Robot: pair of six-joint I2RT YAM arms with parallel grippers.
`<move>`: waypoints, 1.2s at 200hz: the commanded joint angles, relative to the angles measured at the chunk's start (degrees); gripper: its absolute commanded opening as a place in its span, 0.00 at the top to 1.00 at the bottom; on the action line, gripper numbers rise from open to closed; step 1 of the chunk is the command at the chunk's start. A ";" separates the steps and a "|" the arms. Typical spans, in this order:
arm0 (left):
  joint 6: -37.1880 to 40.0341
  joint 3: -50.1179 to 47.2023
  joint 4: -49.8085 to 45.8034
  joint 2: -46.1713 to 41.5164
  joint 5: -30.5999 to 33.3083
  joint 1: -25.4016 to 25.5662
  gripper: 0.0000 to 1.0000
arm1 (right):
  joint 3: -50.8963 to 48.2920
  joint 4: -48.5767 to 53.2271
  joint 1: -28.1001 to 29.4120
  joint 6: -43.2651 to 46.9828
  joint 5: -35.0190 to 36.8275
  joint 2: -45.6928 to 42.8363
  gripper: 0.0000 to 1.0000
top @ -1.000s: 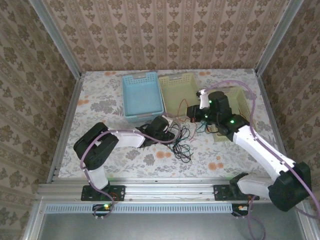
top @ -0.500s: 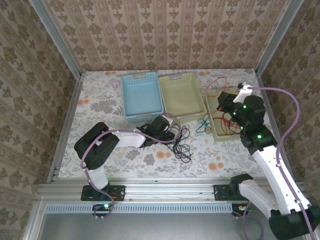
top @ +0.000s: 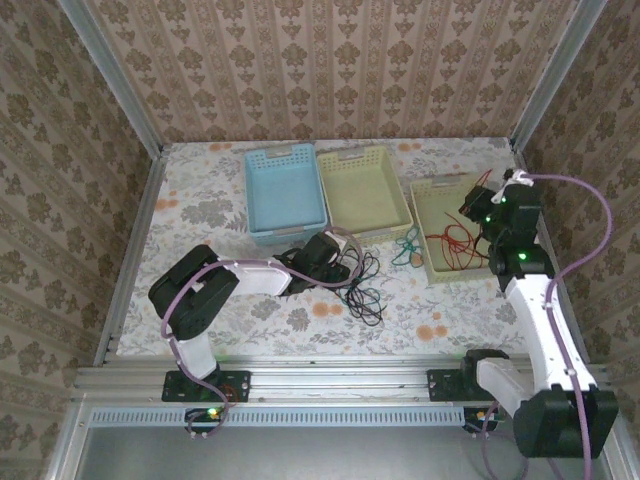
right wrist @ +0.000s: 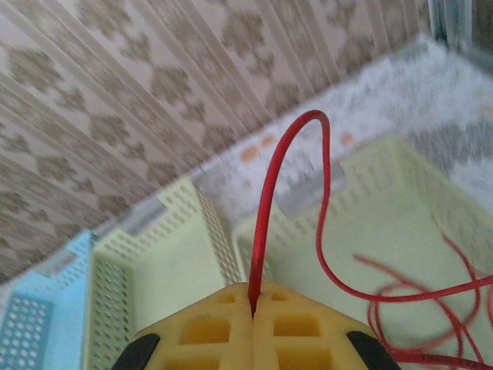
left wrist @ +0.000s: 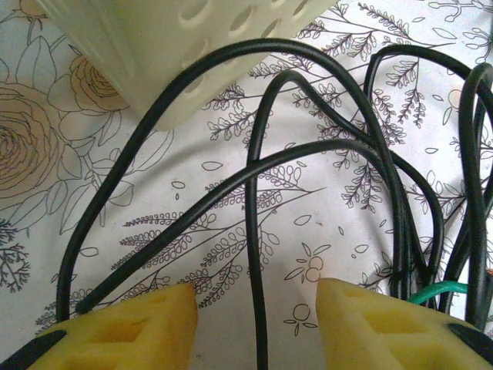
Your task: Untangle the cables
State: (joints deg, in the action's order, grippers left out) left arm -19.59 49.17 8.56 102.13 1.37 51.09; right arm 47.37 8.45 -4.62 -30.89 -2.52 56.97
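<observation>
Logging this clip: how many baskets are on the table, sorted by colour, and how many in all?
Blue basket: 1
Pale yellow baskets: 2, the middle basket and the right basket
Total: 3

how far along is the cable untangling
Done: the thin red cable is clear of the pile, mostly in the right-hand pale yellow plastic basket. In hand: the right end effector is shut on it above that basket. To do: the thin black cables lie looped together, the thin green cable near them; the left end effector is open astride one black strand.
</observation>
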 commanded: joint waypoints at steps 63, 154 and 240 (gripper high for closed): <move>1.33 -1.42 -3.28 -1.03 0.74 0.28 0.52 | -4.16 4.46 -0.21 -4.21 -0.61 9.64 0.76; 0.54 -2.33 -1.50 -4.04 0.74 0.19 0.45 | -5.96 6.57 22.32 8.41 2.23 7.63 0.47; -0.10 -2.43 -1.15 -4.83 -0.29 -0.57 0.44 | -5.12 11.60 41.01 22.14 -21.03 13.73 0.48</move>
State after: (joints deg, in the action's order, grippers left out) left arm -19.46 47.48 8.14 99.46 1.50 51.20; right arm 40.29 15.88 35.79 -12.78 -20.49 67.51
